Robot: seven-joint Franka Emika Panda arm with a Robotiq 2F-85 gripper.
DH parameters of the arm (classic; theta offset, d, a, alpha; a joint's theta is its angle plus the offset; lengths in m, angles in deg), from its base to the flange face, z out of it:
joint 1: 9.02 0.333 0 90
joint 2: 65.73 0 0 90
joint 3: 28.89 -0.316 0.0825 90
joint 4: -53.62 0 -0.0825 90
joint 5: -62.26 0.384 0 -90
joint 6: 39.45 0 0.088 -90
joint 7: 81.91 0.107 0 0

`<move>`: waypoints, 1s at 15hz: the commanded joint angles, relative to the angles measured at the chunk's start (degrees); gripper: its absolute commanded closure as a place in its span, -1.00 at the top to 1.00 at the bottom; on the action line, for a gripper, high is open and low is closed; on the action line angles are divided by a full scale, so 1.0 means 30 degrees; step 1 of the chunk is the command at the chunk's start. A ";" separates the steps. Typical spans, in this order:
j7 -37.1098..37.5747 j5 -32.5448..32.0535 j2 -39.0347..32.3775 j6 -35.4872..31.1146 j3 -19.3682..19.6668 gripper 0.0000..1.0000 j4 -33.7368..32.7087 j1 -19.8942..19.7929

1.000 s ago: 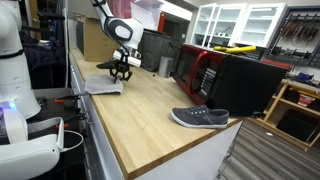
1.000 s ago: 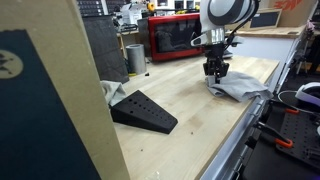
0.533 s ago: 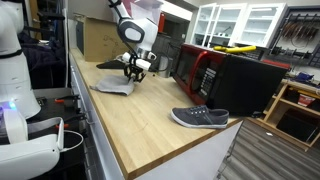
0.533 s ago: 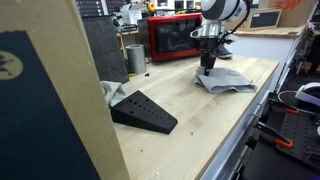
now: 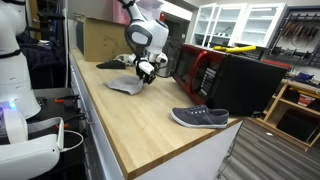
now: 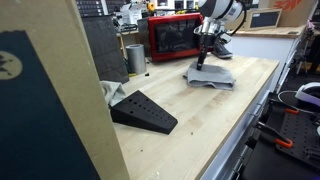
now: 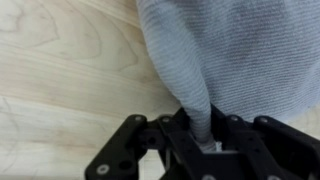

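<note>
My gripper [image 5: 147,68] [image 6: 202,58] [image 7: 201,138] is shut on a pinched fold of a grey cloth [image 7: 240,55]. The cloth [image 5: 125,85] [image 6: 210,76] trails from the jaws and lies spread on the light wooden table [image 5: 150,120] in both exterior views. In the wrist view the fold runs down between the black fingers [image 7: 176,135], and the rest of the cloth fills the upper right. The arm reaches down from above, near the red microwave [image 5: 195,68].
A grey shoe [image 5: 200,118] lies near the table's front corner. A black wedge [image 6: 143,110] sits on the table, with a white rag [image 6: 108,92] beside it. A metal cup [image 6: 135,58] and the red microwave [image 6: 172,38] stand at the back. A cardboard box [image 5: 100,40] is behind the cloth.
The gripper has dragged the grey cloth along the table toward the red microwave, keeping its hold. The cloth has slid with it.
</note>
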 commanded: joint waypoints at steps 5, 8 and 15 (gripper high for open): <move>0.3826 0.3182 0.0854 -0.4007 -0.0283 0.12 0.0975 -0.0172; 0.4988 0.1955 0.1527 -0.6199 -0.0128 0.56 0.1965 0.0134; 0.9329 -0.4715 0.3079 -0.5222 0.0233 1.00 0.3448 0.0295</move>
